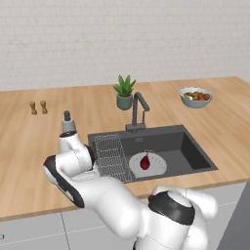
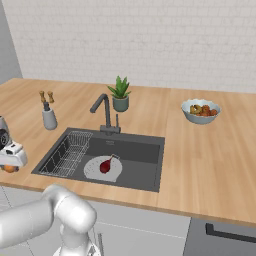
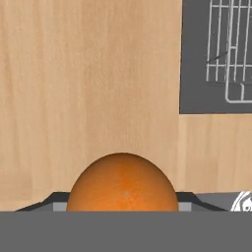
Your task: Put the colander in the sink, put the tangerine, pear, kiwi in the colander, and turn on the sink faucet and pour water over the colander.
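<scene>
Tangerine [image 3: 122, 182], small round bright-orange fruit, sits bottom centre of hand view, gripper [image 3: 122, 206] pinching it over wood counter. Pale grey-white colander [image 1: 155, 167] is in dark sink [image 1: 193, 149], mid-frame (dark red fruit [image 1: 145, 162] inside). Step: tangerine pickup. Next: lift, carry to colander, release.

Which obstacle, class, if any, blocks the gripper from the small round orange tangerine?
Probably none: the tangerine already sits between the gripper's fingers on bare wooden counter, beside the dark sink.
</scene>
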Available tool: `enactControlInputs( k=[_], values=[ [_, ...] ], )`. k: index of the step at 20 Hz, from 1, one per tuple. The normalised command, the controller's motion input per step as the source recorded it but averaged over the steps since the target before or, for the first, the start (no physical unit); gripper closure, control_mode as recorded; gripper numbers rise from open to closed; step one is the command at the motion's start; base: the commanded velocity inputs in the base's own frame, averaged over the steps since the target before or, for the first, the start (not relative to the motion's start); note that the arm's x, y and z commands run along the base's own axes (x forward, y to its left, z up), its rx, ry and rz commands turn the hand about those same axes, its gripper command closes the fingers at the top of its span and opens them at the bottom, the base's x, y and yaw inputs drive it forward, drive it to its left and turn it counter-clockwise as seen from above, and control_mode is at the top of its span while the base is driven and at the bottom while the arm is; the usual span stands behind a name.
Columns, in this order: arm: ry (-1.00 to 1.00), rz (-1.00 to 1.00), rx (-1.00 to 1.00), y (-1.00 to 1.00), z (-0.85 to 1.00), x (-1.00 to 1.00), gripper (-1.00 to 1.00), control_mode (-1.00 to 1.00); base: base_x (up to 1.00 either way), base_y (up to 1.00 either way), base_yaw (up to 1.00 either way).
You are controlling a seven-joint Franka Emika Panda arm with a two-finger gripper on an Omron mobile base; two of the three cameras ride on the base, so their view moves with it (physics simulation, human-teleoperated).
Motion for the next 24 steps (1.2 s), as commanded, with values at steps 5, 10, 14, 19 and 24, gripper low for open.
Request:
enactControlInputs(
  k=[5, 10, 14, 19, 24],
  values=[
    [-0.04, 0.0, 0.04, -0.79, 0.24, -0.24, 1.0, -1.0, 0.0, 0.0, 0.0],
    [-0.1, -0.01, 0.0, -0.71, 0.17, -0.02, 1.0, -1.0, 0.0, 0.0, 0.0],
    [-0.13, -0.05, 0.0, -0.66, 0.19, 0.01, 1.0, -1.0, 0.0, 0.0, 0.0],
    [-0.12, -0.07, 0.0, -0.74, 0.14, 0.03, 1.0, -1.0, 0.0, 0.0, 0.0],
    [0.0, -0.1, 0.0, -0.82, 0.1, 0.05, 1.0, -1.0, 0.0, 0.0, 0.0]
  ],
)
